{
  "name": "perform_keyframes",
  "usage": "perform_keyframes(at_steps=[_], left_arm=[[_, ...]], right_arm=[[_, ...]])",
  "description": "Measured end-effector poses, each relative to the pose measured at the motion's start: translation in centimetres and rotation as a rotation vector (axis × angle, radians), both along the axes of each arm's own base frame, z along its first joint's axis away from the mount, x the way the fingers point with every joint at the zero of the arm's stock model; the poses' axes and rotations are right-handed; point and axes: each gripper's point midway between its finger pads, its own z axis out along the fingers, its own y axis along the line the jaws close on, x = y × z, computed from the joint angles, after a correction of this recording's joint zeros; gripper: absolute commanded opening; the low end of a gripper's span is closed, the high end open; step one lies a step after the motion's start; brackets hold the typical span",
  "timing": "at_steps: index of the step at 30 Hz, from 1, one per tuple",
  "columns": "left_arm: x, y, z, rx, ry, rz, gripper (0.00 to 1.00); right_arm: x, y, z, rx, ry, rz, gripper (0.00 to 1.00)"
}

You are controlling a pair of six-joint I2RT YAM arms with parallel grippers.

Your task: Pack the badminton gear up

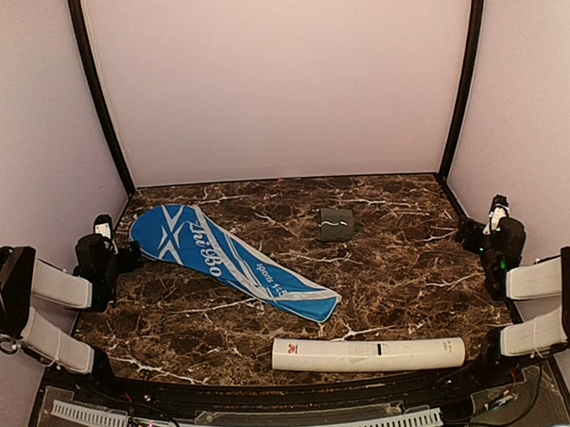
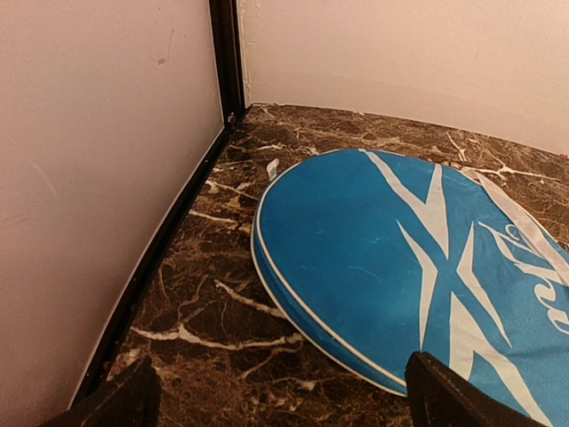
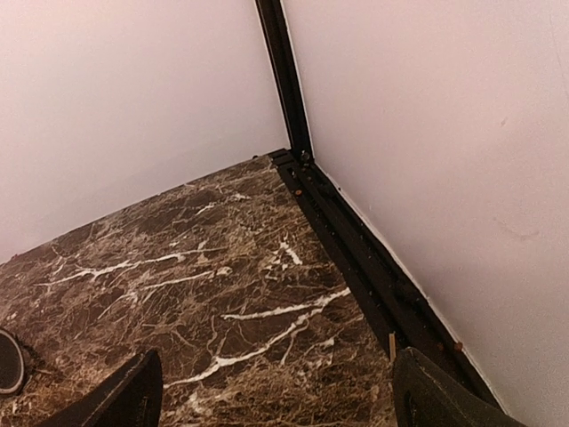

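One blue racket-shaped bag point(image 1: 232, 261) — white trim, lying flat.

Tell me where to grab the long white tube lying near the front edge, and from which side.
Take the long white tube near its middle, coming down from above, jaws spanning its narrow width. It lies flat on the brown marble table, long axis left to right, with nothing touching its long sides, so there is likely room to close.

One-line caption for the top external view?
Blue racket bag and white tube lie on the marble table; left gripper and right gripper open.
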Motion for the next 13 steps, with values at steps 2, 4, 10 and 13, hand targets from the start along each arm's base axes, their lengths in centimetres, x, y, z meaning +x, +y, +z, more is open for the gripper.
perform_keyframes(at_steps=[2, 4, 10, 13], left_arm=[[0.8, 0.0, 0.2, 0.003, -0.018, -0.005, 0.99], [1.5, -0.2, 0.5, 0.004, -0.038, -0.016, 0.99], [2.3, -0.7, 1.2, 0.007, -0.08, -0.053, 0.99], [2.5, -0.8, 1.5, 0.009, -0.095, -0.061, 0.99]], right_arm=[[0.2, -0.3, 0.2, -0.024, -0.019, -0.009, 0.9], [0.3, -0.5, 0.3, -0.044, -0.037, -0.018, 0.9], [0.0, -0.7, 0.9, -0.081, -0.087, -0.032, 0.9], [0.0, -0.9, 1.4, -0.092, -0.11, -0.041, 0.9]])
